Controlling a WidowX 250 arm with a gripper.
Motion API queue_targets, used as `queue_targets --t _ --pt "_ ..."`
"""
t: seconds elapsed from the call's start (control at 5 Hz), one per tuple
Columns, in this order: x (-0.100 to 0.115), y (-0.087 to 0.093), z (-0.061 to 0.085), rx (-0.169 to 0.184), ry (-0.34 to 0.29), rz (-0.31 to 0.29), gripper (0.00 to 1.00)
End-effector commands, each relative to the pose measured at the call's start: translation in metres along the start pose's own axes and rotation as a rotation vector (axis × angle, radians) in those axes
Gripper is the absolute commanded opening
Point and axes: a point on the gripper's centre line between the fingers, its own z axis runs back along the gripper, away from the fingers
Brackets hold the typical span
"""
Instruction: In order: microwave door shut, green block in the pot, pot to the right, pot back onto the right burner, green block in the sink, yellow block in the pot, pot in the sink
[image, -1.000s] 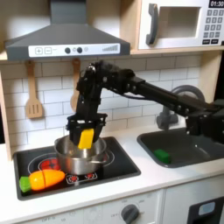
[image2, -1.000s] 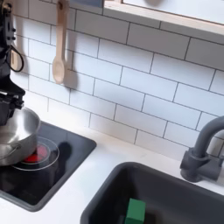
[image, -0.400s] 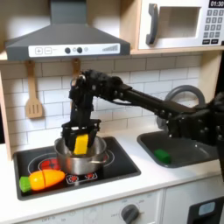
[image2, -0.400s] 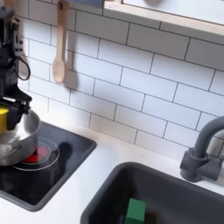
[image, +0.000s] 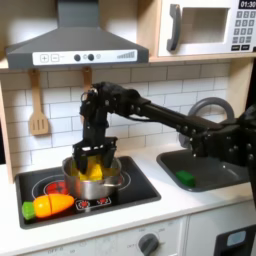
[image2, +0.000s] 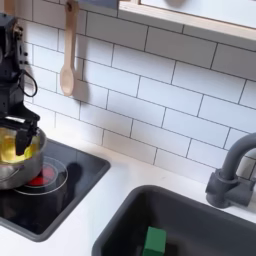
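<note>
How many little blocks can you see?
2. The yellow block sits in the pot between the gripper jaws; the green block lies in the sink.

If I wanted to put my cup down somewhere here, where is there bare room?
The white counter between the stovetop and the sink is bare. The stovetop is crowded: the pot with the hand over it, and a toy carrot in front.
</note>
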Motion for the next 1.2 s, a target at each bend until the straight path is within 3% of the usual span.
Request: queue_targets --t 0.0,0.2,0.4,0.6,1.0 --pt "0.002 -0.019 0.025 -0.012 -0.039 -0.029 1.00" --pt "0.001 -0.032 0.026 -0.017 -0.029 -0.067 1.00" --pt "-0.001 -0.060 0.036 -0.036 -0.053 -0.148 1.00" --pt "-0.007 -0.070 0.026 -0.043 -0.020 -0.170 1.00" --pt "-0.008 -0.067 0.008 -0.038 0.012 -0.169 1.00"
